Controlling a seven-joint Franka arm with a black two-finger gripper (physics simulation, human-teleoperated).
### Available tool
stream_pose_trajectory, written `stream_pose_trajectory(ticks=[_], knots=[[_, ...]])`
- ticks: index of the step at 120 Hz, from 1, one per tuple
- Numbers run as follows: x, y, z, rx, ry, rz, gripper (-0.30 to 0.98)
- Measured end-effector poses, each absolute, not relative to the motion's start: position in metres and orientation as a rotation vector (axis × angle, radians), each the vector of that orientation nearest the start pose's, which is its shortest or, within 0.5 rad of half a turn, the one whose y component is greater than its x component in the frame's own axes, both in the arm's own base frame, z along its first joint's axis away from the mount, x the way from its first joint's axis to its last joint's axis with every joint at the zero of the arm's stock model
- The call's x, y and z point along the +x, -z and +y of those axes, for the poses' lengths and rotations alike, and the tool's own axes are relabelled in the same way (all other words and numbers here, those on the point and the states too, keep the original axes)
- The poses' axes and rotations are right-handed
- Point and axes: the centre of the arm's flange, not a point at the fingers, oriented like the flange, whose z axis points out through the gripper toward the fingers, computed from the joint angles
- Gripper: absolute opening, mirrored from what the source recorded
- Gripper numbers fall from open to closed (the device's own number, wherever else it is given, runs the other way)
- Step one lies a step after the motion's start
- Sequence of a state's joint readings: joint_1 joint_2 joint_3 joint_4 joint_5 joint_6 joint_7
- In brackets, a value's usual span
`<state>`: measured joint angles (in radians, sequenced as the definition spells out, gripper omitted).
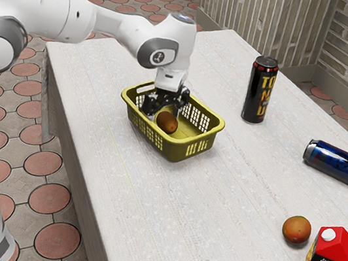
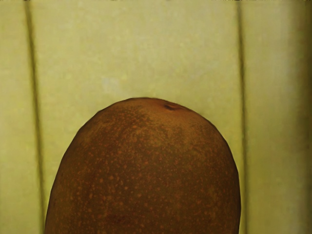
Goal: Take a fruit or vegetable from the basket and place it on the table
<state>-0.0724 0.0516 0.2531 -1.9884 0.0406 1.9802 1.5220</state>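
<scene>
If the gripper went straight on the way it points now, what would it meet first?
Most likely the brown fruit in the basket, just below the gripper; any gap left between them is unclear.

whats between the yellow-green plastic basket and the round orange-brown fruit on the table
Only bare white tabletop lies between the basket and the round fruit, in the exterior view.

Matt yellow-green plastic basket (image 1: 173, 150), speckled brown fruit (image 1: 167, 123), perhaps slightly rough, glossy metal cans (image 1: 335, 162)
</scene>
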Motion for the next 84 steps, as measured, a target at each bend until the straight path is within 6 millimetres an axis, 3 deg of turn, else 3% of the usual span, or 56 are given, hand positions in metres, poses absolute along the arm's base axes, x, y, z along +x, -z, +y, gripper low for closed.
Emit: stream_pose_trajectory(ticks=[46, 70, 84], knots=[[0.5518, -0.4268, 0.0945, -2.445, -0.128, 1.994, 0.67], [0.5542, -0.4289, 0.0925, -2.433, -0.109, 1.99, 0.46], [0.5557, -0.4304, 0.0935, -2.427, -0.094, 1.982, 0.25]])
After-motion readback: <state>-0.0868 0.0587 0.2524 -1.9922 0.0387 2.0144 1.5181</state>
